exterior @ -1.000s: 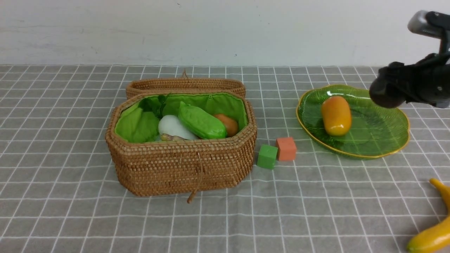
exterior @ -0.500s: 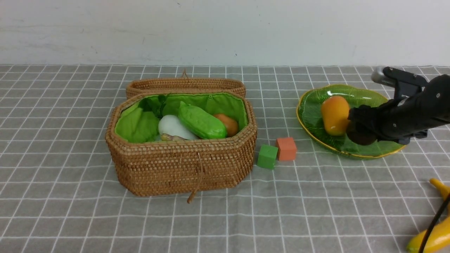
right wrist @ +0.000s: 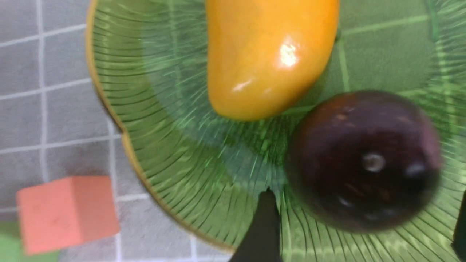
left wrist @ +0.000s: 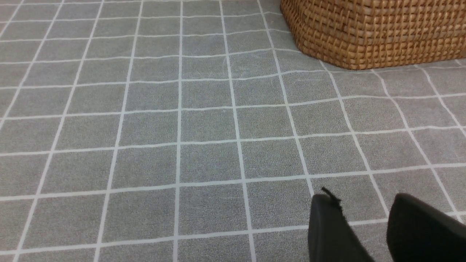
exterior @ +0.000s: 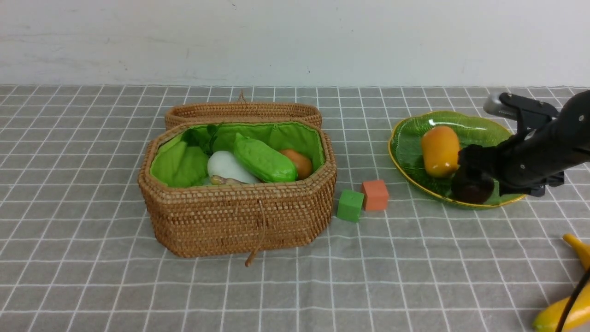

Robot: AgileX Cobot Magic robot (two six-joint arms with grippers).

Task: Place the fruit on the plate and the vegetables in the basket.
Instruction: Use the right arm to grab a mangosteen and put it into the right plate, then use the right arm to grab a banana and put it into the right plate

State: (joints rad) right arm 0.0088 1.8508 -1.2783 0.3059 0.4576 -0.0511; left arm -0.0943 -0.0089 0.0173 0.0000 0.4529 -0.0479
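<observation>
The green plate (exterior: 401,138) holds the orange-yellow mango (exterior: 440,151) and, beside it at the near rim, the round dark purple fruit (exterior: 471,190). My right gripper (exterior: 479,173) hangs low over the plate, open; in the right wrist view its fingertips (right wrist: 267,218) stand wide apart and clear of the purple fruit (right wrist: 364,160). The banana (exterior: 564,309) lies on the cloth at the near right corner. The open basket (exterior: 239,216) holds a white radish (exterior: 228,168), a green gourd (exterior: 263,159) and a potato (exterior: 299,162). My left gripper (left wrist: 364,199) is open and empty above the cloth.
A green cube (exterior: 350,205) and an orange cube (exterior: 375,195) sit on the cloth between basket and plate. The basket's lid (exterior: 242,110) lies folded back behind it. A dark cable (exterior: 571,299) crosses the banana.
My right arm came down from above the plate's far right edge to its near side. Its jaws opened wider and the purple fruit now rests on the plate. The left arm stayed still.
</observation>
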